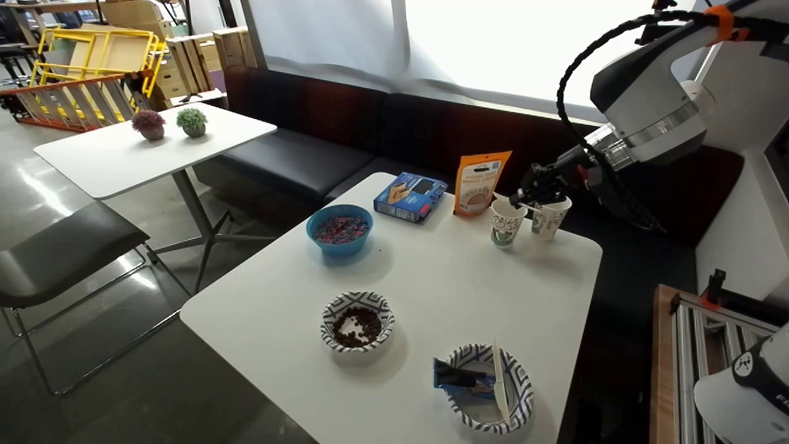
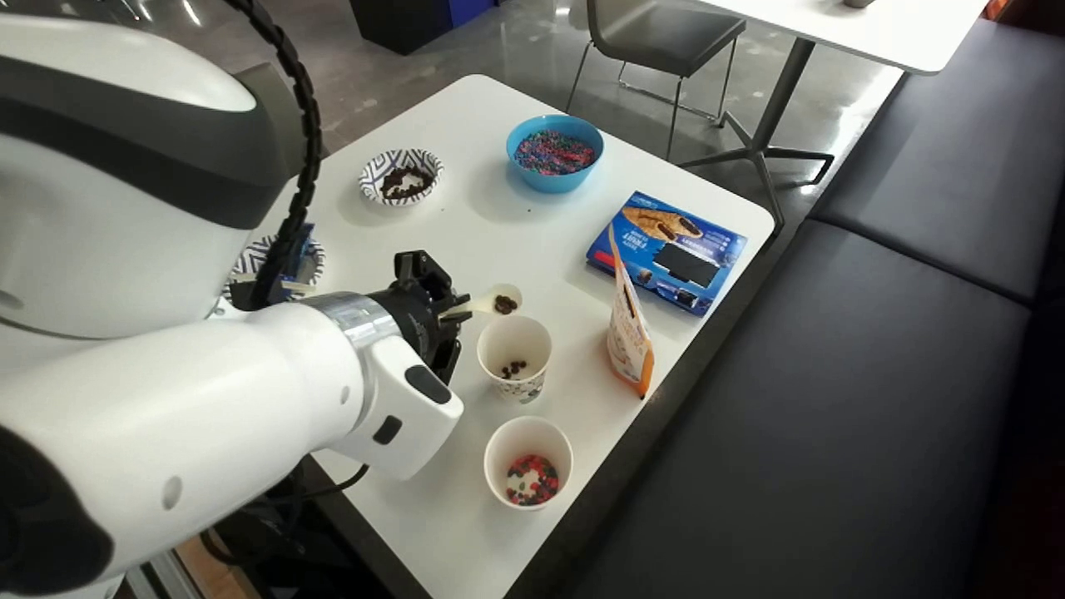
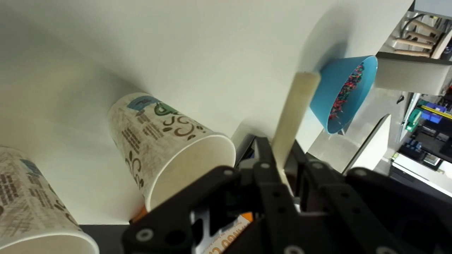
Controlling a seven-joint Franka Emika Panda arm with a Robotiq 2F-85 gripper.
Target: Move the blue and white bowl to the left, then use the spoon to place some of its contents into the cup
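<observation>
Bowl [image 2: 376, 173] with brown bits [image 1: 370, 319] is sitting at 11 o'clock from the cup [image 2: 517, 341] in an exterior view. The gripper [image 3: 280, 144] is pinching the spoon [image 2: 481, 305] between its fingers, the loaded tip hanging at 12 o'clock, near the cup's rim. Spooning seems to be in hand; the next move is probably calling for carrying the tip over the cup and tilting. The pouch [image 1: 479, 184] is showing "MANGO", the box [image 2: 661, 241] "FRUIT".

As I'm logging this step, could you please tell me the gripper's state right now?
Gripper: closed, jaws holding the pale spoon, which carries a few dark pieces.
</observation>
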